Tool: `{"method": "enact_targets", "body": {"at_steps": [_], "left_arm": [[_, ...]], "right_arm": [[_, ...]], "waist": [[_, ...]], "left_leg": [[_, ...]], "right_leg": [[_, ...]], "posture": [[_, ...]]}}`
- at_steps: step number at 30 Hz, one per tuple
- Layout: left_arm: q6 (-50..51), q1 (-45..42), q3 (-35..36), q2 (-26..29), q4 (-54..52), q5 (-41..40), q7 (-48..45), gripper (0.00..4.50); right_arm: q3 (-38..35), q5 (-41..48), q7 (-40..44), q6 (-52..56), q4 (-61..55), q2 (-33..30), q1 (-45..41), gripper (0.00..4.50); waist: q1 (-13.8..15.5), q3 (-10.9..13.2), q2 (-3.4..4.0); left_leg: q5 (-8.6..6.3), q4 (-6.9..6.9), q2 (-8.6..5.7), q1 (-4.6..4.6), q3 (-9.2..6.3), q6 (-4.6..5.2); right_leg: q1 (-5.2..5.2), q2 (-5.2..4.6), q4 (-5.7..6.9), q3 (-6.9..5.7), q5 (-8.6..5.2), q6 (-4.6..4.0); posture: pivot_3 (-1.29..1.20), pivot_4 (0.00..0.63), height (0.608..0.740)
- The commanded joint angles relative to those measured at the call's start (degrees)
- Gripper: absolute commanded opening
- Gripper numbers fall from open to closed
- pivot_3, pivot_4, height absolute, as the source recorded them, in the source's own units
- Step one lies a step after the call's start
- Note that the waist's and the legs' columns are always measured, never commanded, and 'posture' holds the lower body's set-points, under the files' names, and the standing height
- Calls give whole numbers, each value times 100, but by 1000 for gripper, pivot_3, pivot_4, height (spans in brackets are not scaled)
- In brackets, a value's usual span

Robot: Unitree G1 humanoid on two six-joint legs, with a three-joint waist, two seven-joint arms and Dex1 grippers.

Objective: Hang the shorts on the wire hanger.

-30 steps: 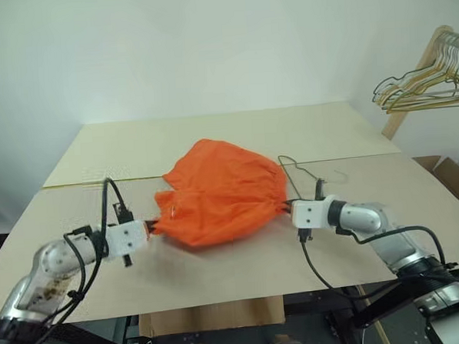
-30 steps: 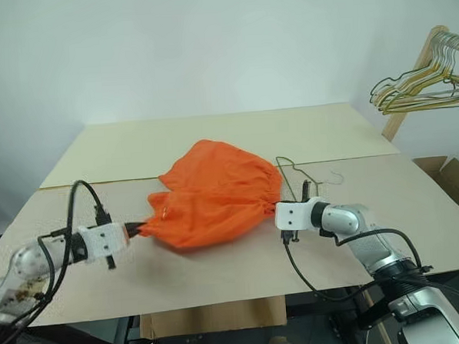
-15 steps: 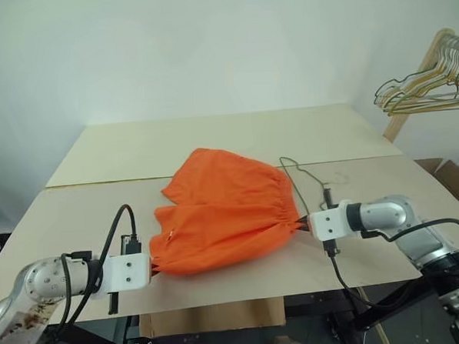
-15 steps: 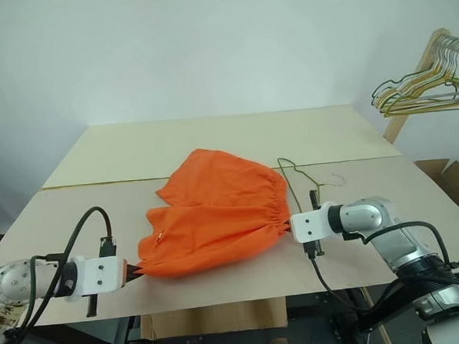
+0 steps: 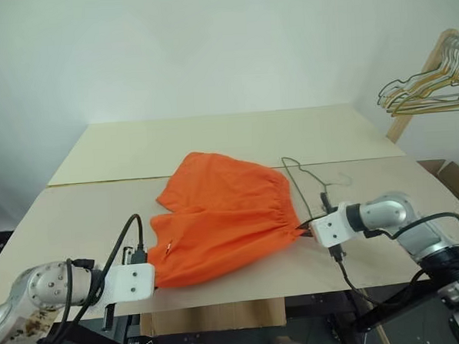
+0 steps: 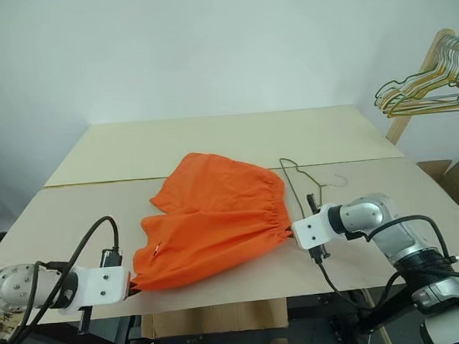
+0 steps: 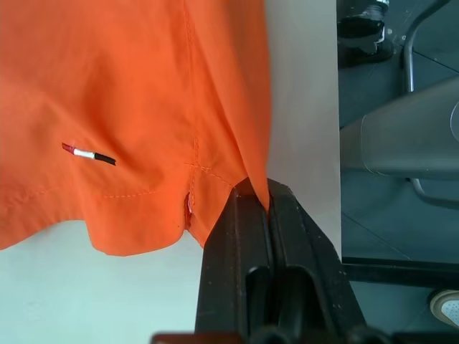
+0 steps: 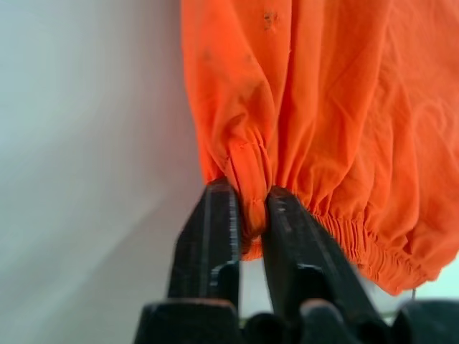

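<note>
Bright orange shorts [image 5: 220, 215] are spread across the near half of a pale bench [image 5: 212, 138], stretched between two robot arms. Over the last second the fabric has been drawn out from a bunched heap into a flatter, wider sheet and pulled toward the near edge. The left gripper [image 7: 252, 199] has its fingers [image 7: 228, 236] pressed together on a hem corner of one leg, right at the bench's front edge. The right gripper [image 8: 249, 192] pinches the gathered waistband, though its fingers [image 8: 215, 215] stand slightly apart around the bunched elastic and may be loosening. The thin dark wire hanger [image 5: 307, 177] lies flat on the bench just beyond the right gripper, beside the waistband and not yet threaded. A bunch of yellowish hangers [image 5: 425, 88] hangs on a wooden rack far right. The shorts now appear laid out ready for the hanger.
</note>
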Motion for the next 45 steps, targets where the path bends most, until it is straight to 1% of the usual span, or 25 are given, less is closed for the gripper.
{"method": "enact_targets", "body": {"at_steps": [1, 2, 4, 5, 8, 9, 11, 13, 16, 18, 20, 22, 24, 26, 30, 32, 34, 37, 45], "left_arm": [[-19, -106, 189, 7, -62, -165, -96, 650], [-123, -137, 226, -26, -35, -217, -105, 904], [-140, -175, 382, -63, -36, -490, -247, 1657], [-192, -183, 501, -67, -23, -631, -338, 1930], [-278, -83, 1061, 26, 84, -974, -715, 2897], [-281, -43, 1312, 66, 153, -1090, -883, 3240], [-247, -22, 1720, 112, 274, -1293, -1155, 3865], [-238, -84, 1966, 120, 400, -1422, -1291, 4481], [-218, -447, 2034, 59, 720, -1539, -1201, 4481], [-204, -842, 1857, -193, 911, -1680, -935, 4481], [-233, -1265, 1645, -568, 1036, -1857, -687, 4481], [-130, -1582, 1475, -849, 1067, -1956, -485, 4481], [8, -1815, 1442, -1122, 1060, -2236, -355, 4481], [112, -1984, 1454, -1339, 1074, -2514, -280, 4481], [320, -2189, 1465, -1615, 1083, -3068, -256, 4481], [410, -2230, 1476, -1674, 1049, -3329, -304, 4481], [469, -2248, 1463, -1675, 1018, -3440, -306, 4481], [380, -2216, 1340, -1619, 1016, -3281, -287, 4481], [306, -2133, 1237, -1587, 965, -3060, -244, 4481]], "right_arm": [[-161, 235, 169, -59, -214, -126, 17, 1964], [-182, 198, 105, -92, -188, -115, 32, 2271], [-192, 165, 130, -96, -149, -167, 53, 3064], [-210, 210, 208, -97, -154, -239, 74, 3342], [-416, 615, 544, 174, -212, -517, 87, 4404], [-534, 781, 625, 356, -164, -607, 49, 4500], [-738, 994, 704, 818, -54, -724, -73, 4500], [-895, 1107, 702, 1700, 7, -759, -257, 4500], [-987, 1259, 718, 3176, 124, -628, -686, 4500], [-1014, 1097, 144, 3985, 310, -261, -1026, 4500], [-1027, 918, -489, 4671, 553, 188, -1294, 4500], [-1024, 742, -1121, 5277, 854, 635, -1509, 4500], [-1106, 640, -1791, 5935, 1193, 1111, -1688, 4500], [-1191, 686, -2103, 6313, 1324, 1426, -1735, 4500], [-1315, 696, -2645, 6642, 1530, 1807, -1801, 4500], [-1364, 699, -2845, 6692, 1649, 1937, -1806, 4500], [-1323, 702, -2906, 6665, 1720, 2014, -1778, 4500], [-1160, 600, -2961, 6603, 1903, 2090, -1752, 4500], [-1161, 622, -2932, 6618, 2533, 2274, -1908, 4500]], "waist": [[-1, 0, -1], [-1, 1, -1], [-8, 1, -2], [-10, 1, -2], [-7, 5, -2], [-8, 6, -2], [-9, 7, -2], [-24, 7, -3], [-38, 8, -2], [-39, 8, -1], [-40, 7, 0], [-31, 6, -2], [-17, 6, -2], [-5, 6, -2], [5, 6, -1], [-4, 6, -1], [-8, 6, -1], [-29, 5, -1], [-37, 5, -1]], "left_leg": [[0, 0, 0, 0, 0, 0], [0, 0, 0, 0, 0, 0], [0, 0, 1, 1, 1, 0], [0, 0, 1, 1, 1, 0], [0, 0, 0, 0, 2, 0], [0, 0, 0, 0, 2, 0], [0, 0, 0, 1, 3, 0], [0, 0, 1, 7, 3, 0], [0, 0, 5, 15, 10, 0], [0, 0, 7, 18, 9, 0], [0, 0, 11, 19, 9, 0], [0, 0, 10, 14, 7, -1], [0, 0, 7, 0, 0, -1], [-1, 0, 5, -19, -4, -1], [-2, 3, -8, -71, -18, -3], [-2, 8, -13, -97, -19, -4], [-1, 9, -15, -103, -17, -4], [-1, 9, -15, -99, -18, -4], [0, 9, -13, -96, -22, -5]], "right_leg": [[0, 0, 0, 0, 0, -1], [0, 0, 0, 0, -1, -1], [-1, 0, 0, 0, -2, -4], [-1, 0, 1, 0, -2, -5], [-3, -2, 2, 0, -7, -13], [-3, -2, 2, 0, -8, -14], [-2, -2, 1, 0, -19, -33], [1, -2, 2, -1, -22, -38], [2, -1, 6, 0, -23, -42], [2, 2, 12, -2, -24, -42], [0, 6, 17, -2, -23, -41], [-3, 10, 20, -1, -3, -10], [-10, 12, 20, -1, -2, -10], [-23, 11, 20, -1, 1, -8], [-62, 3, 20, -5, 6, 1], [-89, -1, 21, -4, 11, 7], [-96, -3, 21, -2, 15, 10], [-94, -1, 22, -2, 16, 9], [-93, 4, 24, -1, 18, 6]], "posture": [[71, 0, 740], [68, 0, 740], [65, 0, 740], [62, 0, 740], [57, 0, 740], [57, 0, 740], [58, 0, 740], [59, 0, 740], [61, 0, 740], [56, 0, 740], [56, 0, 740], [50, 0, 740], [53, 0, 740], [53, 0, 740], [56, 0, 740], [61, 0, 740], [65, 0, 740], [70, 0, 740], [83, 0, 740]]}}
